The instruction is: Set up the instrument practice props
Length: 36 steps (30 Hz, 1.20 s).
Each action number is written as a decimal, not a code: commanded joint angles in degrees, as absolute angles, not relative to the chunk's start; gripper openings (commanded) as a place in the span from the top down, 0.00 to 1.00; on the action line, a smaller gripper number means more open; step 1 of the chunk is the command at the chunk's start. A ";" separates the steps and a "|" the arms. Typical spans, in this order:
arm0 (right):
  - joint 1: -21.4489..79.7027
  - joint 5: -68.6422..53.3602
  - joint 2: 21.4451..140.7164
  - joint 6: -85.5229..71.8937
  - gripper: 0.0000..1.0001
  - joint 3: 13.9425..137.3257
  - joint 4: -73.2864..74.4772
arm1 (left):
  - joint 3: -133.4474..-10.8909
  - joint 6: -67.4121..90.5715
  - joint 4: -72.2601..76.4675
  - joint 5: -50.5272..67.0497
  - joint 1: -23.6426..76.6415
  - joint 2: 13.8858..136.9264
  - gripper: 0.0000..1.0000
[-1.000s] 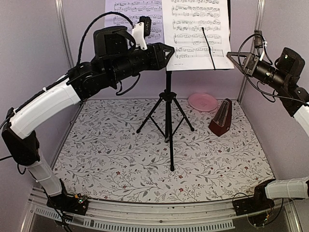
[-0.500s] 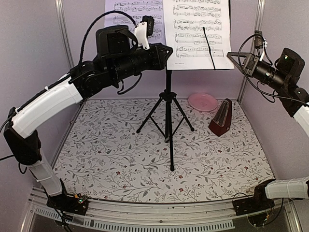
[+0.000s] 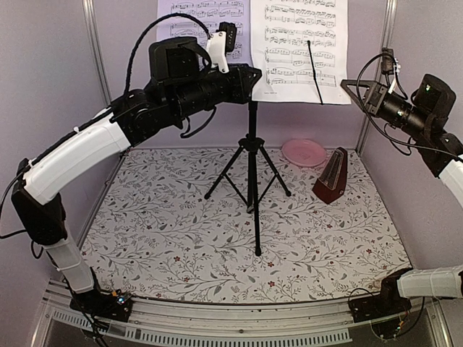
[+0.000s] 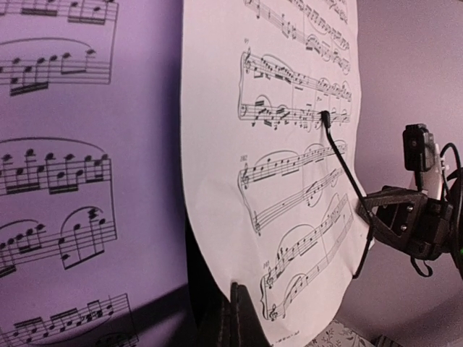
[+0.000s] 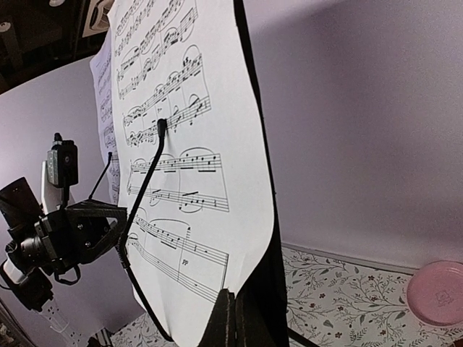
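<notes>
The floral-patterned desk is filling the lower and middle part of the overhead view.

The left arm is rising from the lower left corner and reaching toward the upper centre. The right arm is entering from the right edge and pointing left.

The black music stand is standing upright at the centre of the desk on its tripod legs, with its top at the upper edge of the frame. It is carrying two sheets. The left sheet-music page is showing at upper left of centre, partly hidden by the left arm. The right sheet-music page is sitting just beside it, crossed by a thin black retaining wire.

The left hand is fully closed. Its tips are meeting the lower left edge of the right page, and whether paper is pinched cannot be told. The right hand is fully closed too, with its tips at the lower right corner of the same page. Any grip there cannot be told either.

The pink round plate is lying at the back of the desk, right of the stand.

The dark red-brown metronome is standing upright just in front and to the right of the plate, well apart from the tripod.
</notes>
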<state>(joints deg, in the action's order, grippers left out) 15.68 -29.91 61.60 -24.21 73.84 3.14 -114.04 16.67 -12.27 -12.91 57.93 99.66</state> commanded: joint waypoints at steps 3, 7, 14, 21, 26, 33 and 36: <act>15.57 -27.75 62.02 -22.78 1.00 74.20 0.83 | -116.34 14.82 -10.89 -12.18 56.78 101.07 1.00; 15.57 -27.74 62.68 -22.72 1.00 74.69 0.01 | -116.82 14.15 -10.45 -12.24 56.71 101.23 1.00; 15.57 -28.08 63.95 -23.07 1.00 75.45 -1.52 | -118.27 12.39 -10.29 -12.89 56.60 101.62 1.00; 15.58 -27.23 64.72 -22.38 1.00 76.99 -1.63 | -118.63 11.54 -10.44 -13.37 56.52 101.82 1.00; 15.68 -26.16 64.86 -21.48 1.00 77.26 -1.52 | -118.56 11.59 -10.63 -13.57 56.58 102.00 1.00; 15.58 -25.61 64.63 -20.41 1.00 75.64 -1.05 | -117.92 11.78 -10.74 -13.95 56.58 102.22 1.00; 15.62 -25.17 64.38 -20.08 1.00 74.59 -0.91 | -117.32 11.87 -10.57 -13.89 56.60 102.06 1.00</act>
